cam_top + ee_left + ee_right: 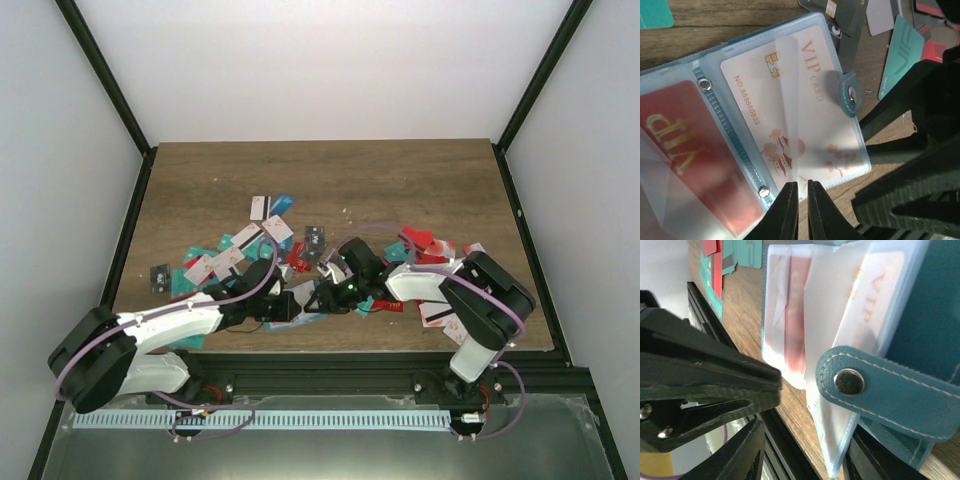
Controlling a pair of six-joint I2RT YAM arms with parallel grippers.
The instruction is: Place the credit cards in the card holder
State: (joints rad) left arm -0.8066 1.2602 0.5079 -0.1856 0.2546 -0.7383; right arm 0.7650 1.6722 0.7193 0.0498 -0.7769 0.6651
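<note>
Crowding the open card holder, loose credit cards litter the table.

White card in card holder sleeve: red "VIP CARD"; "NO 888880839" along its 9 o'clock edge. Red card, 8 o'clock: gold "VIP", inverted. Teal card, 2 o'clock: faint "VIP".

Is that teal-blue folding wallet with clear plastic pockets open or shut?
Open. On the teal-blue card holder, clear sleeves lie spread, showing a white VIP card and a red card; its teal clasp tab sits unfastened.
</note>
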